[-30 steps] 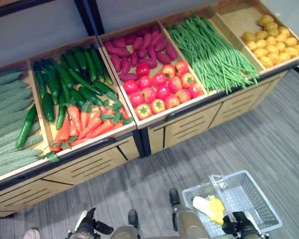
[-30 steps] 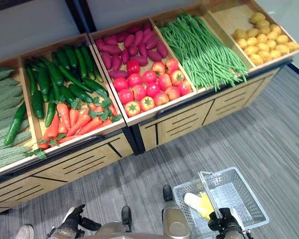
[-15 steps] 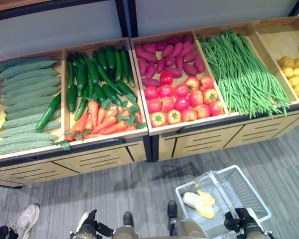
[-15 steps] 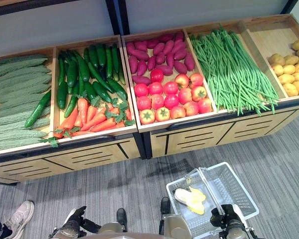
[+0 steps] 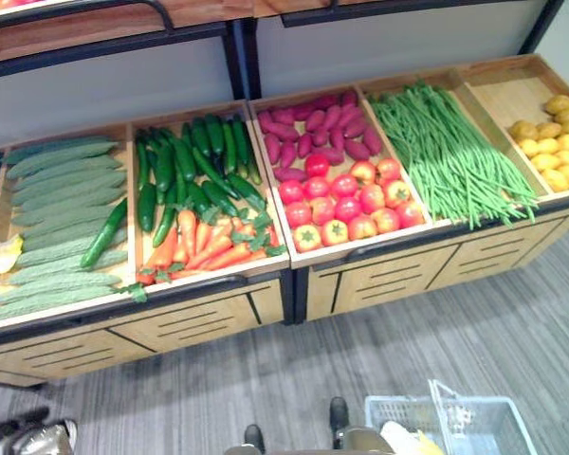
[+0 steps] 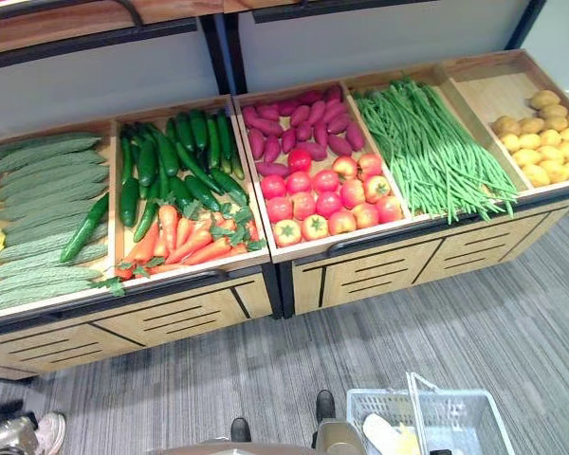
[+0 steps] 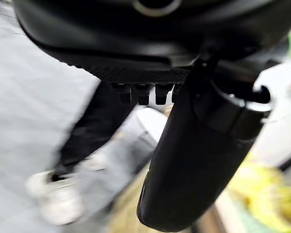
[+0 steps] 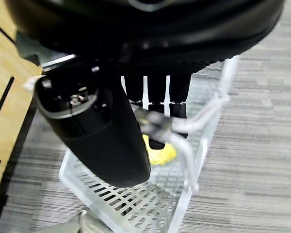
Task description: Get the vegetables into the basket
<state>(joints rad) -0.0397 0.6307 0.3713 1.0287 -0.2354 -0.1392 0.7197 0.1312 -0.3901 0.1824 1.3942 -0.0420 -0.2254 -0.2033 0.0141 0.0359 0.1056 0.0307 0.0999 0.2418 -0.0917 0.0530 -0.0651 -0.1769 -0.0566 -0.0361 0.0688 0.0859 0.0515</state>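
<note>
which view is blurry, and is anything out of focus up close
Left wrist view: the person's shoe and the floor are motion-smeared, and the left hand is soft. Right wrist view: the basket is sharp, the right hand slightly soft. Eye views: the tomatoes are crisp.

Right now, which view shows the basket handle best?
Right wrist view: the handle runs close across it with the right hand curled round it, above the basket. The eye views catch the handle small at the bottom edge.

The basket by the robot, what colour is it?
The basket is pale translucent white, with a mesh wall; it shows best in the right wrist view.
</note>
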